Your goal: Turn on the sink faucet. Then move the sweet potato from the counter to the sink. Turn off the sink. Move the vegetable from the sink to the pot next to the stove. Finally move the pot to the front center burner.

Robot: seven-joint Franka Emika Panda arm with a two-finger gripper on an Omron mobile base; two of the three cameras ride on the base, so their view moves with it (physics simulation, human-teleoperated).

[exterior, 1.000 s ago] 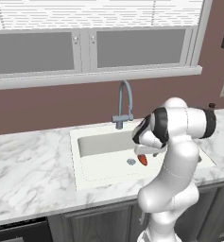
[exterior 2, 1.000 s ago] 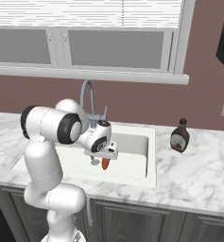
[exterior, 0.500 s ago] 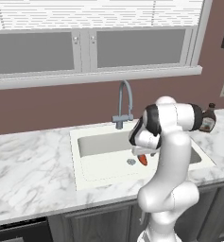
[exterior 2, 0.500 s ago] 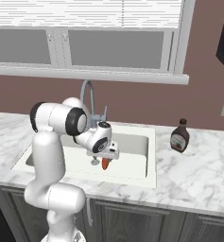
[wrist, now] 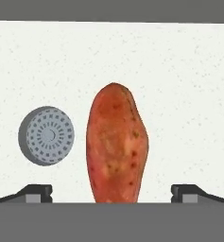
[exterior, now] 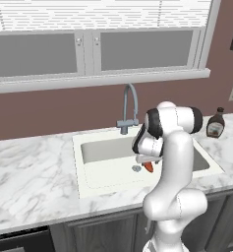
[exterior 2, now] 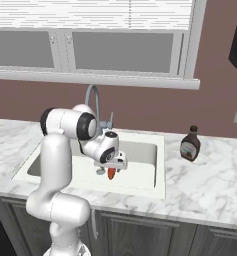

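Elbow swung inward since before, hand point(wrist: 111, 193) wide over sweet potato point(wrist: 116, 144) in sink point(exterior: 88, 147), no legible writing

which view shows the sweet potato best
The hand view: the sweet potato shows large, all but its near end, on the white sink floor beside the drain, between the open finger tips. Both base views give just a small orange-red tip below the gripper, the rest hidden by the hand.

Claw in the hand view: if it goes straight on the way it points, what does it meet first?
Most likely the sweet potato, which lies between the open claw's tips on the sink floor. The drain sits off to one side. Depth is hard to judge.
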